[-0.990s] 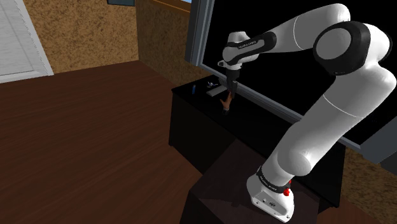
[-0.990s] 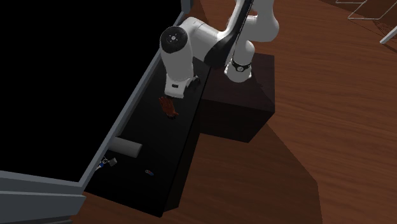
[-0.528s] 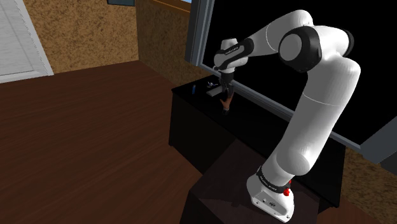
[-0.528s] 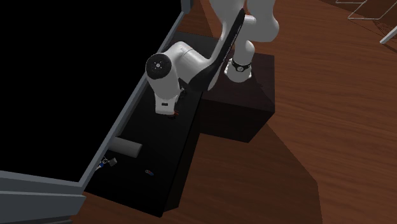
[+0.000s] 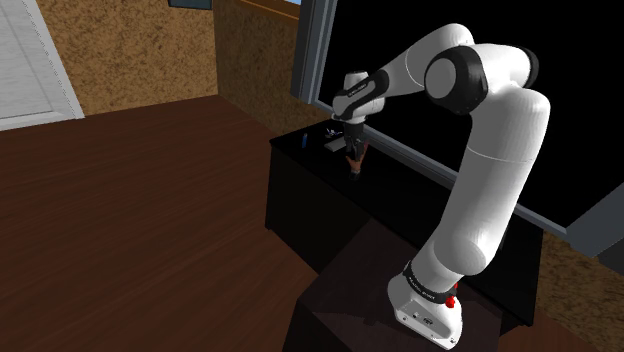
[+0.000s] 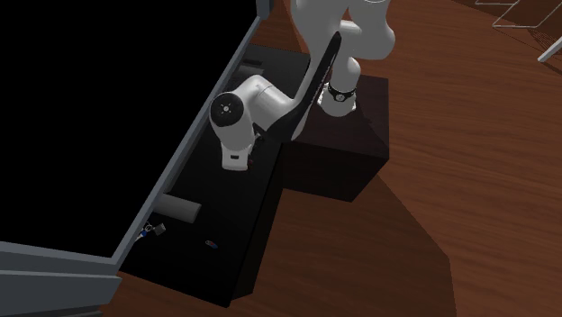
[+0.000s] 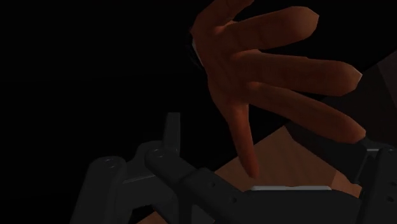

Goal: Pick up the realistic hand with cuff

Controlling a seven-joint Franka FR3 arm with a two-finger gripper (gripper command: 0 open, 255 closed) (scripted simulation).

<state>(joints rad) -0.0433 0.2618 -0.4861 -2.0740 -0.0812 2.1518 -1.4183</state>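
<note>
1. The arm (image 5: 497,150) rises from the stand (image 6: 346,144) and bends over a low black table (image 6: 236,196) set against a grey window frame (image 6: 193,135). Past the frame there is a plain black area.
2. In the shoulder view, the gripper (image 5: 354,140) points down over the table's top, close to the frame.
3. The hand model (image 5: 354,160) is directly under the gripper and meets its tip. It is skin-coloured and reddish-brown in the dim light.
4. I cannot tell whether the hand model rests on the table or hangs clear of it.
5. In the wrist view, the hand model (image 7: 254,60) lies very close to the camera, palm facing it, with its digits spread like a fan.
6. Jaw state: cannot tell. The black gripper parts merge with the dark surroundings.
7. In the second exterior view, other items lie on the table well away from the gripper, toward the end far from the stand:
   - a grey cylinder (image 6: 179,210) lying on its side;
   - a small object (image 6: 149,230) beside the frame;
   - a small blue-and-red piece (image 6: 213,244) near the table's front edge.
8. The floor (image 5: 130,230) is dark wood.
</note>
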